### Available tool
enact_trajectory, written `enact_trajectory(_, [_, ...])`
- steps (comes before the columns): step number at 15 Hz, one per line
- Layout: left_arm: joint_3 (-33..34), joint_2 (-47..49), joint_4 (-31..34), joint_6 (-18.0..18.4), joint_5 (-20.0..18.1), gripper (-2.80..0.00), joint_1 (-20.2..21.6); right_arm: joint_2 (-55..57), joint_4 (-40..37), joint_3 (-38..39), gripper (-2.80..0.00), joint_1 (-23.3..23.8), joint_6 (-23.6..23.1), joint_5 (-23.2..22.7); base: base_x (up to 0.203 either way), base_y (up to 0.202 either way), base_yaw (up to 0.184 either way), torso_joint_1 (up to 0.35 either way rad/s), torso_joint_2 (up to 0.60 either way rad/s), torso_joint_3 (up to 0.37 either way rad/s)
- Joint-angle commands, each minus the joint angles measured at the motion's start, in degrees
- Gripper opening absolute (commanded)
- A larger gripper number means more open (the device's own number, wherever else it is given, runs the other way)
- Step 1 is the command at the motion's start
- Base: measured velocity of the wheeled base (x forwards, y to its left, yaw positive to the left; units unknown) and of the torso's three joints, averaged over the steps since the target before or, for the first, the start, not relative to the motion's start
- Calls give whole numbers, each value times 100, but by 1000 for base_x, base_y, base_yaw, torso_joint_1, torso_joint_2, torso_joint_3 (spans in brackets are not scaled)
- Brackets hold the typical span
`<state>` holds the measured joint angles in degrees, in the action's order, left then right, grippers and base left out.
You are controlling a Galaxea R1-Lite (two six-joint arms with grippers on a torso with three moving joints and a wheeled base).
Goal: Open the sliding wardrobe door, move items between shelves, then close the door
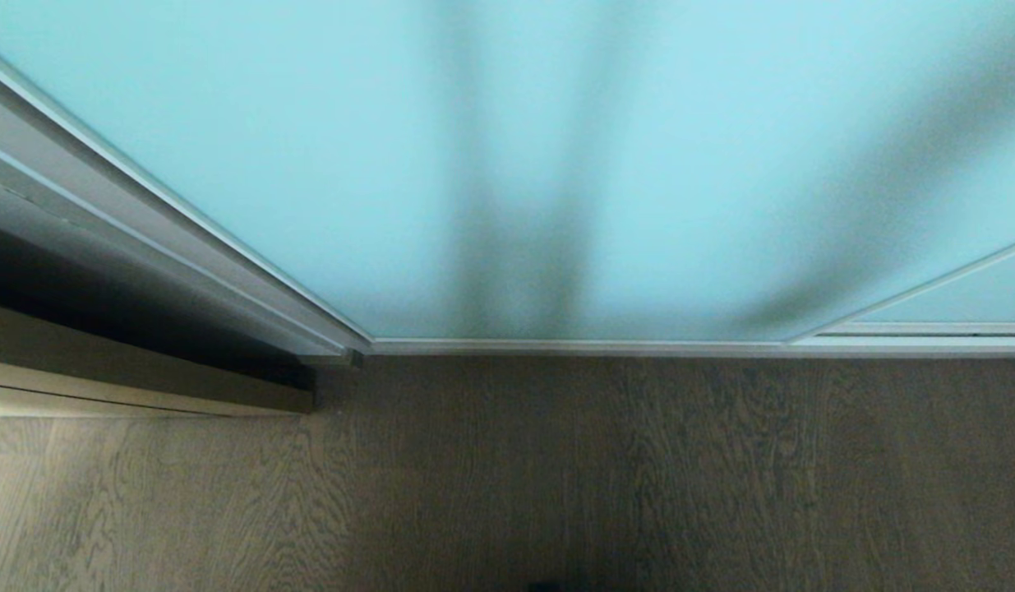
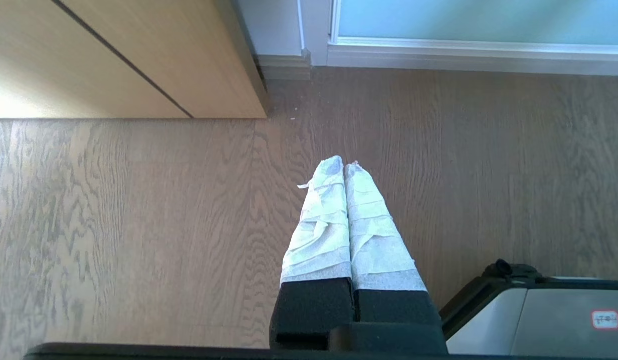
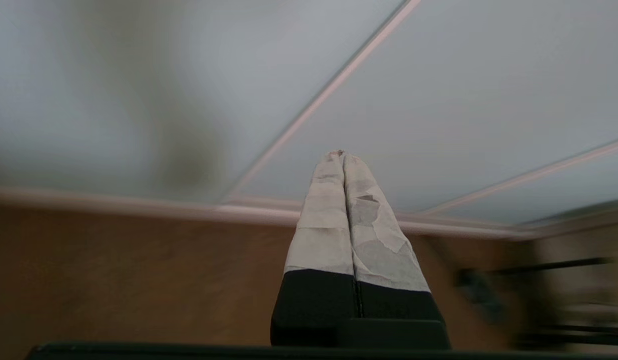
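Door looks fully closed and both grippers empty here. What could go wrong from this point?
The right gripper, shut, points at the sliding wardrobe door, whose frosted glass offers no visible handle, so shut fingertips could slip. The frame edge beside it overlaps a second panel; pushing there may move the wrong one. The left gripper hangs over the floor.

The grey-brown wood-grain plank floor (image 1: 556,477) runs up to the slim white-silver bottom rail (image 1: 606,347) of the frosted aqua glass door. At the left, a tan wooden panel (image 2: 138,60) meets the boards.
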<state>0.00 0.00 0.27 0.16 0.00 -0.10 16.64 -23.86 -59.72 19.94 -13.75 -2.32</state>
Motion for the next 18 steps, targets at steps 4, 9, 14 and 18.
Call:
enact_trajectory(4, [0,0,0,1,0,-280,1,-99,77,1817,-280,-1280,609,171,0,0,0,0,0,0])
enact_trajectory(9, [0,0,0,1,0,-280,1,-662,398,2953,-280,-2094,1367,1178,0,0,0,0,0,0])
enact_trajectory(14, [0,0,0,1,0,-280,1,-1683,61,3783,-280,-1998,1396,999,0,0,0,0,0,0])
enact_trajectory(18, [0,0,0,1,0,-280,1,-1673,1015,5044,-280,-1995,1512,986,0,0,0,0,0,0])
